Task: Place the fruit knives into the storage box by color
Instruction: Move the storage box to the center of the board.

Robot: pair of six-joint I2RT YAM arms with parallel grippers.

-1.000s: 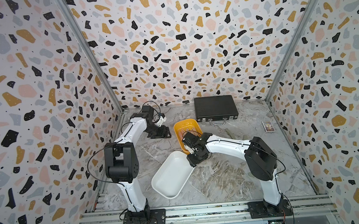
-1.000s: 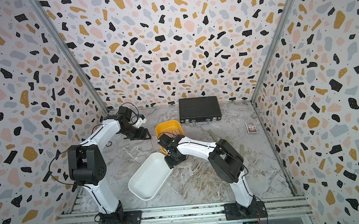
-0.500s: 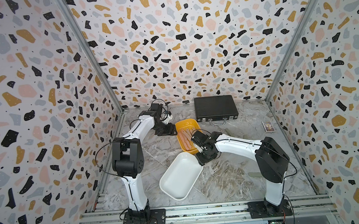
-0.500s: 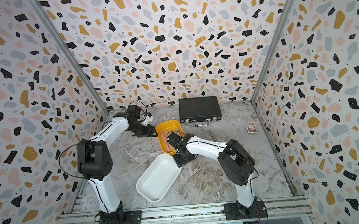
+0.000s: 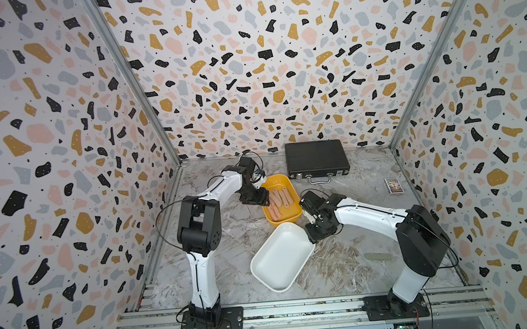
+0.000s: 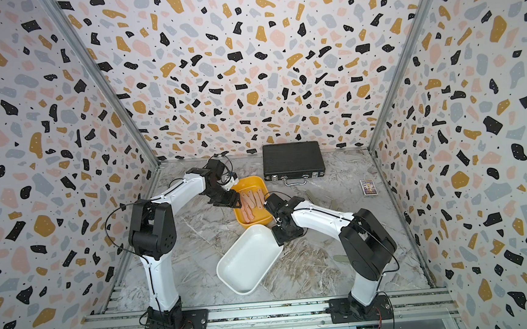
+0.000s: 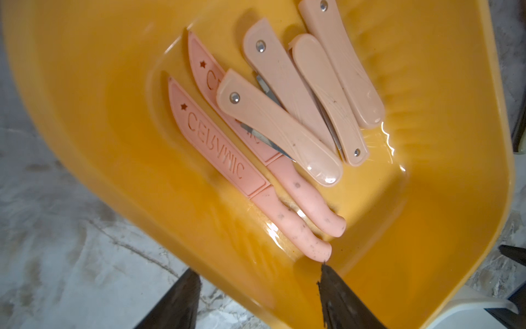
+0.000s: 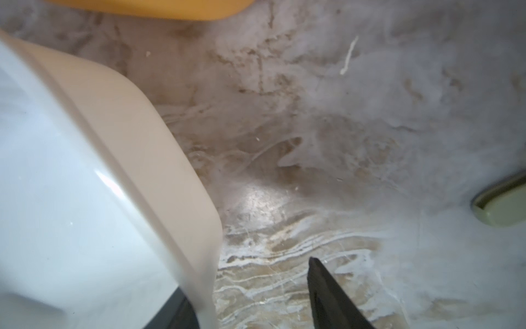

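Several salmon-pink fruit knives (image 7: 284, 128) lie in the mustard-yellow storage box (image 5: 277, 180) at mid-table; they show in both top views (image 6: 252, 204). My left gripper (image 7: 257, 270) is open and straddles this tub's left wall (image 7: 113, 85), one finger inside and one outside. In front of it stands the white storage box (image 5: 281, 259), which has nothing in it. My right gripper (image 8: 247, 276) is open astride its far right rim (image 8: 71, 171). One sage-green knife (image 5: 378, 256) lies on the table near the right arm, and its end shows in the right wrist view (image 8: 501, 208).
A black briefcase (image 5: 317, 160) lies against the back wall behind the yellow tub. A small printed card box (image 5: 393, 186) sits at the right edge of the marble table. Patterned walls close in three sides.
My left gripper swung right from the back left onto the yellow tub's wall. The white tub slid to the right with my right gripper on its rim. The yellow tub shifted slightly to the right.
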